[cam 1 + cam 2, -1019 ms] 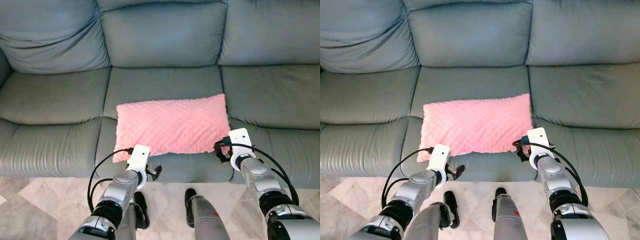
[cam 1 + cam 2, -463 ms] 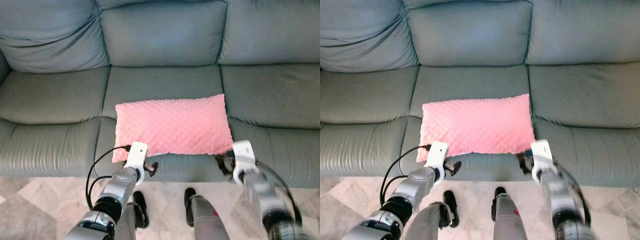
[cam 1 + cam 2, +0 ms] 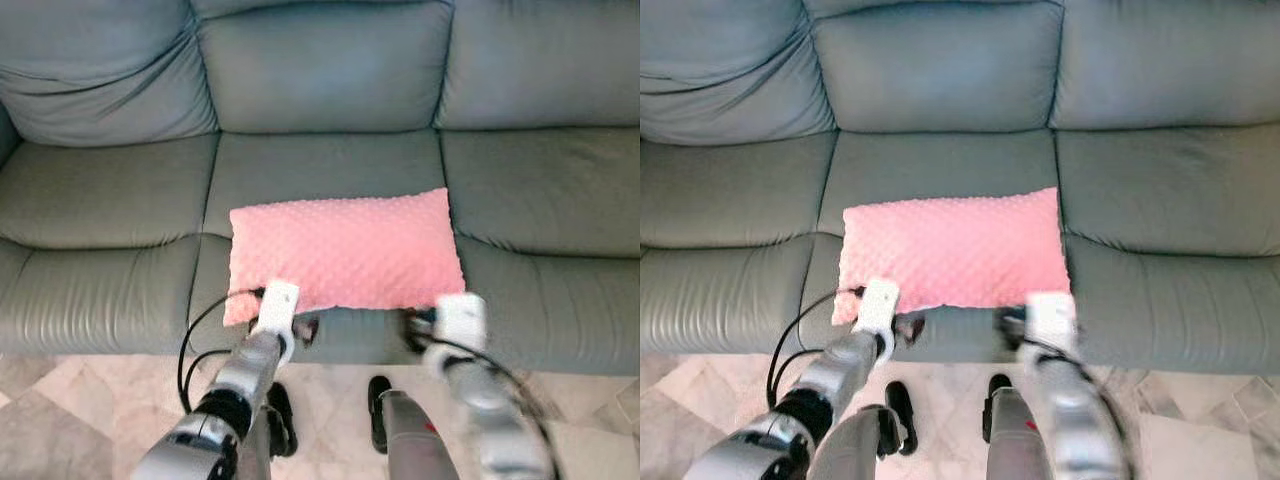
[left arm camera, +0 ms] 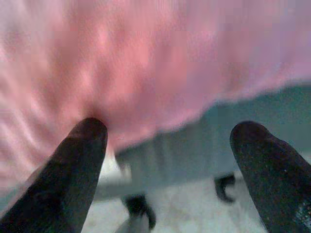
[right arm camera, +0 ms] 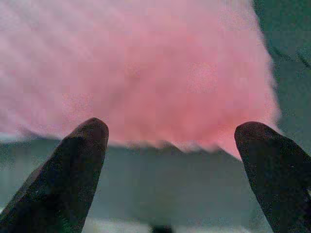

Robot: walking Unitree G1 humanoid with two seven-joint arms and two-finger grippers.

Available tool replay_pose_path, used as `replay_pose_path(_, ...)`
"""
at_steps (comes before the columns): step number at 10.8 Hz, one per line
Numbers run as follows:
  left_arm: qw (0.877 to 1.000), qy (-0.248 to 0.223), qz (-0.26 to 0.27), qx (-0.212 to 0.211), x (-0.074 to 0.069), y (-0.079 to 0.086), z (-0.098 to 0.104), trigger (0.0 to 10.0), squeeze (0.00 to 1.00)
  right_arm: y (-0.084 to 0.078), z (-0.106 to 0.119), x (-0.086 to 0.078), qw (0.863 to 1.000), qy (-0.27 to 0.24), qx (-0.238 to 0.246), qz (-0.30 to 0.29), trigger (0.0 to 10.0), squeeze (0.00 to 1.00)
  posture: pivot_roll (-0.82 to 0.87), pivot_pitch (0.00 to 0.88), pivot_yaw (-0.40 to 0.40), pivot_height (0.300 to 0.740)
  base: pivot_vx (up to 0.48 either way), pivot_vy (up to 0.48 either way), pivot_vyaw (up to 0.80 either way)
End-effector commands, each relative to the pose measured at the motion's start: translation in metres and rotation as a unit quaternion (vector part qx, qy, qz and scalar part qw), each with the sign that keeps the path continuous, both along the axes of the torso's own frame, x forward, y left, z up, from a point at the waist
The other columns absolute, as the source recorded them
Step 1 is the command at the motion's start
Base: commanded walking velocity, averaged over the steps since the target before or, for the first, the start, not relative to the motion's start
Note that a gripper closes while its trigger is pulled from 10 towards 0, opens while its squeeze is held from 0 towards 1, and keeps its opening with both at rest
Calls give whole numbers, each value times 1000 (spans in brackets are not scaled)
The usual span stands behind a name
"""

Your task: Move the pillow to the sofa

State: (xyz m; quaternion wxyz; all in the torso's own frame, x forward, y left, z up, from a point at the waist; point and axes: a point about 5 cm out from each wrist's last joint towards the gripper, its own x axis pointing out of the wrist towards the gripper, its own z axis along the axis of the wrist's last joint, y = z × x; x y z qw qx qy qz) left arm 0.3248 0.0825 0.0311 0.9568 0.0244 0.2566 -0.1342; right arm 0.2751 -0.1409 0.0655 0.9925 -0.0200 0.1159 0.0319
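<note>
- The pink pillow (image 3: 345, 250) lies flat on the middle seat cushion of the grey sofa (image 3: 110, 200), its near long edge close to the seat's front lip, one corner lying a little short of it on the robot's left.
- By how things lie, the placing looks done: the pillow rests on the sofa by its own weight and neither tool grips it. The step in hand reads as letting go and clearing away.
- The left tool (image 4: 165, 160) hangs just in front of the pillow's near left corner, its two black fingers spread wide with nothing between them; the pillow's edge and the seat front show beyond the tips.
- The right tool (image 5: 170, 160) sits just off the near edge toward the right corner, likewise wide and empty. The right arm is blurred in the head views.
- Next, I judge, both arms should draw straight back without snagging the nubby cover.
- Around: pale marble floor (image 3: 70, 400) below the seat and the robot's own black feet (image 3: 380, 395). Nothing blocks the way back.
</note>
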Motion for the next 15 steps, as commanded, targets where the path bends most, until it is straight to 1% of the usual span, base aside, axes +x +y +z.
replay_pose_path(1, 999, -19, 20, -23, 4, 4, 5, 10000, 0, 6, 2, -8, 1000, 2, -8, 11, 10000, 0, -269, 372, 85, 740, 0, 0, 0)
replay_pose_path(2, 998, -47, 31, -35, 13, 10, 17, 10000, 0, 5, 4, -6, 1000, 4, -10, 4, 10000, 0, -260, 349, 86, 740, 0, 0, 0)
replay_pose_path(3, 997, -60, 35, -33, 15, 18, 21, 10000, 0, 6, 17, -3, 999, -22, -33, 22, 10000, 0, -258, 320, 91, 740, 0, 0, 0)
replay_pose_path(4, 995, -77, 44, -38, 19, 27, 26, 10000, 0, 10, 25, 1, 999, -30, -28, 25, 10000, 0, -262, 273, 98, 740, 0, 0, 0)
replay_pose_path(5, 992, -111, 45, -46, 22, 36, 36, 10000, 0, 9, 26, 6, 999, -29, -19, 17, 10000, 0, -256, 228, 102, 740, 0, 0, 0)
replay_pose_path(6, 989, -132, 51, -48, 22, 43, 40, 10000, 0, 6, 26, 10, 999, -28, -16, 8, 10000, 0, -251, 180, 102, 740, 0, 0, 0)
replay_pose_path(7, 986, -148, 62, -42, 18, 55, 40, 10000, 0, 3, 24, 12, 1000, -24, -13, -2, 10000, 0, -248, 136, 102, 740, 0, 0, 0)
replay_pose_path(8, 984, -151, 80, -43, 11, 68, 35, 10000, 0, 2, 22, 15, 1000, -20, -12, -3, 10000, 0, -246, 103, 101, 740, 0, 0, 0)
replay_pose_path(9, 982, -153, 105, -36, 0, 88, 28, 10000, 0, -4, 21, 19, 1000, -18, -14, -3, 10000, 0, -244, 51, 96, 740, 0, 0, 0)
replay_pose_path(10, 981, -151, 119, -33, -6, 98, 24, 10000, 0, -10, 22, 23, 1000, -20, -20, -7, 10000, 0, -241, 31, 93, 740, 0, 0, 0)
replay_pose_path(11, 978, -158, 134, -36, -14, 110, 24, 10000, 0, -18, 24, 28, 999, -22, -19, -13, 10000, 0, -236, 9, 94, 740, 0, 0, 0)
replay_pose_path(12, 973, -165, 154, -43, -17, 117, 25, 10000, 0, -18, 21, 33, 1000, -8, -10, 0, 10000, 0, -225, 0, 91, 740, 0, 0, 0)
replay_pose_path(13, 973, -173, 148, -31, -14, 114, 28, 10000, 0, -15, 22, 38, 999, -9, -27, 30, 10000, 0, -211, 0, 89, 740, 0, 0, 0)
replay_pose_path(14, 973, -189, 131, -30, -5, 108, 37, 10000, 0, -15, 32, 42, 999, -27, -24, 36, 10000, 0, -211, 0, 88, 740, 0, 0, 0)
replay_pose_path(15, 967, -213, 139, -24, 1, 113, 50, 10000, 0, -17, 41, 43, 998, -47, -28, 33, 10000, 0, -219, 0, 94, 740, 0, 0, 0)
